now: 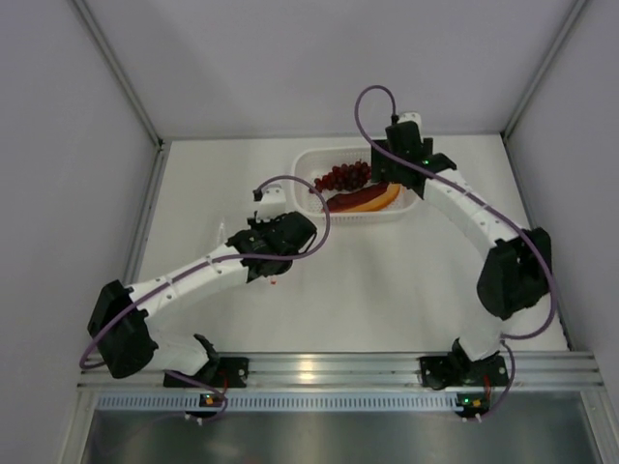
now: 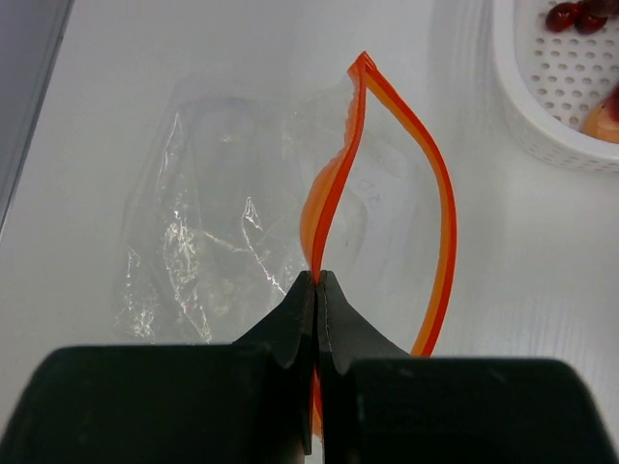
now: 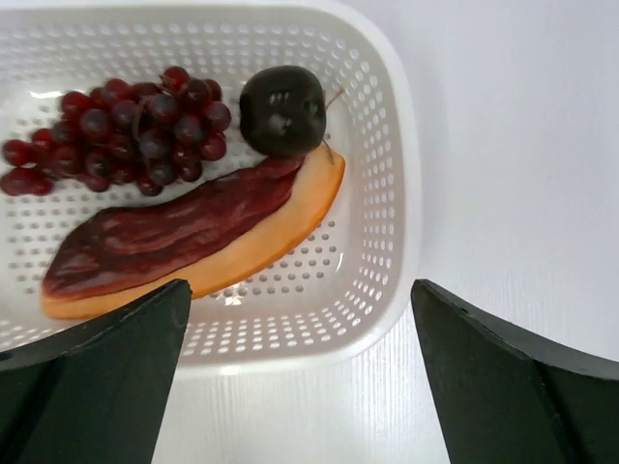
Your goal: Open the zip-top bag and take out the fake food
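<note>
The clear crinkly zip-top bag (image 2: 198, 242) is held up above the white table, its orange-red zip strip (image 2: 442, 222) spread into an open loop. My left gripper (image 2: 319, 278) is shut on one lip of that strip. In the top view the left gripper (image 1: 274, 253) covers the bag. The fake food lies in the white perforated basket (image 3: 406, 193): the dark red grape cluster (image 3: 126, 130), the orange-and-maroon hot-dog piece (image 3: 193, 237) and the small dark round fruit (image 3: 282, 109). My right gripper (image 3: 300, 290) is open and empty over the basket's near rim, and it shows above the basket's right end in the top view (image 1: 392, 174).
The basket (image 1: 314, 166) stands at the back middle of the table, and its corner (image 2: 532, 116) shows to the right of the bag. Grey walls enclose the table on the left, back and right. The aluminium rail (image 1: 329, 369) with the arm bases runs along the near edge.
</note>
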You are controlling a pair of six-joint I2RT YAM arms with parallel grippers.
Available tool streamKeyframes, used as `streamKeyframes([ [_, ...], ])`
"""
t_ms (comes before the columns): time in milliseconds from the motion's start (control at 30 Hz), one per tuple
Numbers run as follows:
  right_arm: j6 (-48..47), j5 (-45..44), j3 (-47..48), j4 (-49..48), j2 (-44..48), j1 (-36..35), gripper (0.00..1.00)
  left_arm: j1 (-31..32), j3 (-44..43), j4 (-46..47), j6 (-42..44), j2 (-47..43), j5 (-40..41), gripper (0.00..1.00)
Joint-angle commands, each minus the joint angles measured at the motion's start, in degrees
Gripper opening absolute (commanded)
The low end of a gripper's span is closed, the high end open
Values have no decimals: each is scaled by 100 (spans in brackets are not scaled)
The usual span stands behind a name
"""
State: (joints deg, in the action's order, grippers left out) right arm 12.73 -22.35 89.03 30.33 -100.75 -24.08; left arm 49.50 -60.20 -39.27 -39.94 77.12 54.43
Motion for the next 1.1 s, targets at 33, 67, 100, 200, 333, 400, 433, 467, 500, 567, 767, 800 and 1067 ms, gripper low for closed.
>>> streamKeyframes([
  [33, 369, 484, -877, -43, 1661, 96, 99, 174, -237, -55, 13, 119, -240, 3],
  [67, 466, 816, -1131, -131, 1907, 105, 99, 192, -229, -55, 13, 110, -310, 8],
  [100, 624, 976, -1612, -280, 2397, 157, 99, 201, -220, -55, 22, 75, -345, 12],
  [200, 765, 1461, -2413, -387, 3347, 210, 99, 218, -193, -64, 101, -126, -565, 23],
  [333, 863, 1681, -2953, -335, 4395, 202, 99, 245, -106, -64, 197, -469, -803, 51],
  [400, 854, 1655, -3023, -81, 4825, 210, 100, 254, -62, -64, 215, -707, -829, 58],
  [433, 845, 1603, -3032, 16, 4958, 210, 100, 254, -9, -81, 224, -786, -812, 65],
  [467, 845, 1498, -3058, 174, 5073, 210, 99, 245, 0, -73, 233, -943, -803, 68],
  [500, 810, 1497, -3085, 201, 5326, 210, 100, 245, 26, -64, 241, -1023, -820, 72],
  [567, 731, 1506, -3207, 254, 5722, 202, 99, 245, 79, -72, 250, -1251, -794, 83],
  [767, 424, 1365, -3261, 544, 6549, 210, 99, 227, 105, -72, 540, -1822, -706, 97],
  [800, 362, 1208, -3235, 736, 6594, 210, 100, 227, 97, -72, 636, -1919, -654, 98],
  [1067, 54, 372, -3015, 1581, 7024, 210, 100, 227, 167, -99, 1436, -3343, -399, 99],
])
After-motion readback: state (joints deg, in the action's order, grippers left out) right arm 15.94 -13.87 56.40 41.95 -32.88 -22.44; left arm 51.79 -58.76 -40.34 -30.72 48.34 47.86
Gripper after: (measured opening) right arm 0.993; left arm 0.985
